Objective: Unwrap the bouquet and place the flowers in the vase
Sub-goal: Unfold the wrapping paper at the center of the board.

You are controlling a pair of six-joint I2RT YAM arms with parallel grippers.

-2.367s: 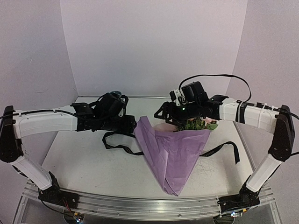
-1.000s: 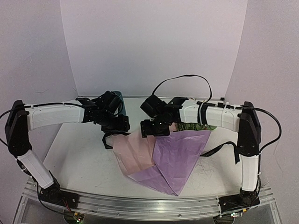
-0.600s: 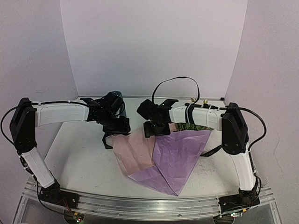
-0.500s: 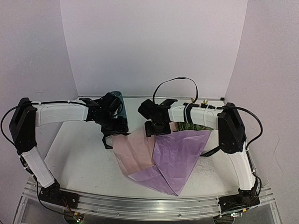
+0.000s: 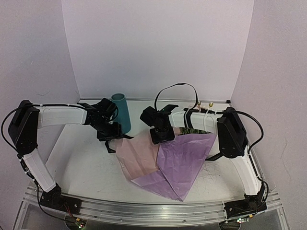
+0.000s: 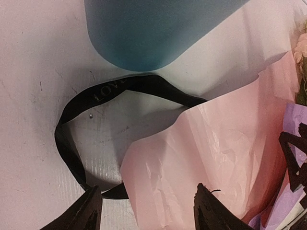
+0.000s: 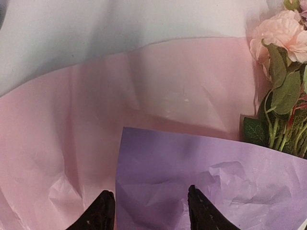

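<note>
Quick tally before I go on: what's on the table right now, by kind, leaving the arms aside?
Vase: 1
Paper sheets: 2, a pink sheet and a lilac sheet
Black ribbon: 1, as far as I can tell
Bunch of flowers: 1, only partly in view
Total: 5

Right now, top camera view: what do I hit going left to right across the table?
vase → pink paper → purple paper → ribbon tail. Both end effectors and the flowers overlap these, so they are left out.
</note>
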